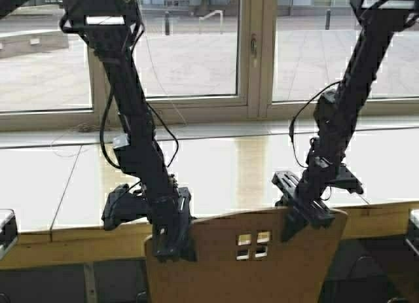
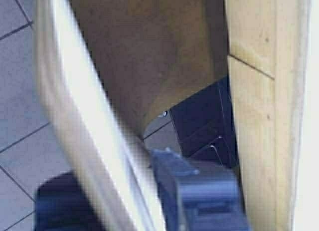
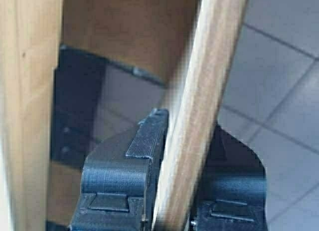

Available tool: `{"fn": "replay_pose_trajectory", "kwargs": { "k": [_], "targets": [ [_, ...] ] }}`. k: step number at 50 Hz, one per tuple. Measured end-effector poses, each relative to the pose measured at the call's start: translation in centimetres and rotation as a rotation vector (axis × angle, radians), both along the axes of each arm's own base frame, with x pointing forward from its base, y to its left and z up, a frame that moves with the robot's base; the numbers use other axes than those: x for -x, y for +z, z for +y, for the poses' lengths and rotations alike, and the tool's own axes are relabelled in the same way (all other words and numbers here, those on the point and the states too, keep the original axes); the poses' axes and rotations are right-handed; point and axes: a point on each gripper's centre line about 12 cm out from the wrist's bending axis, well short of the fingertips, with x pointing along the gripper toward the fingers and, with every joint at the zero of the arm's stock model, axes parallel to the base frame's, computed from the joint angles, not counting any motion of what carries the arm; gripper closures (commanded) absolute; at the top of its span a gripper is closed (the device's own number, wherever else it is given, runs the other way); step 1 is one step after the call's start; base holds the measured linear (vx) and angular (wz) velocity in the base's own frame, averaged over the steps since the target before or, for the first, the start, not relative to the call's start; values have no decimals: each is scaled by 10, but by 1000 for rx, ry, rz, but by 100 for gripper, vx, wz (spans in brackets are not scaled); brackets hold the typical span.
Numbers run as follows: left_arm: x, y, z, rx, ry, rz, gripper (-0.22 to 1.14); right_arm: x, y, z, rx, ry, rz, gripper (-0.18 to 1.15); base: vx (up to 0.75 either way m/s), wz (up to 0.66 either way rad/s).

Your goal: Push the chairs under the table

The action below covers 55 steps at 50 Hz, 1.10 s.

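One tan plywood chair (image 1: pixel 222 264) with small square holes in its curved backrest stands at the bottom centre of the high view, its back close to the table's light wood front edge (image 1: pixel 65 241). The table's glossy cream top (image 1: pixel 229 165) runs across the view. My left gripper (image 1: pixel 171 241) straddles the backrest's top left corner. My right gripper (image 1: pixel 306 218) clamps its top right corner. The right wrist view shows the backrest edge (image 3: pixel 199 116) squeezed between both fingers (image 3: pixel 147 136). Seen from the left wrist, the backrest edge (image 2: pixel 75 116) runs between the left gripper's (image 2: pixel 119 176) dark fingers (image 2: pixel 179 171). The seat is hidden.
A window wall (image 1: pixel 255 54) runs behind the table, with paving outside. Dark objects sit at the left (image 1: pixel 6 231) and right (image 1: pixel 414 228) edges of the high view. Grey tiled floor (image 3: pixel 279 91) lies below, and dark supports (image 2: pixel 199 121) stand under the table.
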Motion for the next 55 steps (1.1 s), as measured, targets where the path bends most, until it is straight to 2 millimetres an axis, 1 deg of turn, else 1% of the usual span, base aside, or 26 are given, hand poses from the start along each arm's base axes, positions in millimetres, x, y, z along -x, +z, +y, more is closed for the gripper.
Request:
{"fn": "replay_pose_trajectory", "kwargs": {
  "k": [5, 9, 12, 19, 20, 22, 25, 29, 32, 35, 41, 47, 50, 55],
  "targets": [
    [1, 0, 1, -2, -1, 2, 85, 1, 1, 1, -4, 9, 3, 90, 9, 1],
    [2, 1, 1, -1, -1, 7, 76, -1, 4, 1, -1, 17, -4, 83, 5, 0],
    [2, 3, 1, 1, -4, 11, 62, -1, 6, 1, 1, 26, -6, 69, 3, -1],
    [3, 6, 1, -1, -9, 13, 21, 1, 8, 2, 10, 52, -7, 25, 2, -1],
    [4, 5, 2, -2, -10, 14, 12, 1, 8, 2, 15, 69, -10, 20, 1, -1],
    [3, 7, 1, -19, -40, 8, 3, 1, 8, 2, 27, 114, -21, 12, 0, 0],
    [2, 12, -1, -32, -68, -1, -6, 3, 6, 0, 42, 146, -27, 6, 0, 0],
    [-2, 22, -1, -24, -72, -3, -7, 9, 4, -3, 48, 157, -12, 7, 0, 0],
    [-1, 26, -1, -20, -74, 4, -7, 11, 4, -4, 50, 156, -10, 7, 0, 0],
    [0, 29, -1, -21, -78, 8, -7, 10, 10, -6, 58, 150, -21, 7, -1, 1],
    [2, 42, 1, -15, -76, 3, -7, 11, 25, -9, 70, 138, -41, 7, 0, 1],
    [3, 60, 3, -9, -77, -10, -7, 10, 48, -14, 65, 124, -63, 7, 0, 0],
    [4, 70, 3, -8, -82, -17, -7, 6, 64, -18, 63, 114, -89, 7, -1, 0],
    [5, 94, 3, -7, -104, -42, -7, 2, 96, -20, 57, 103, -138, 7, -1, 0]
  ]
}}
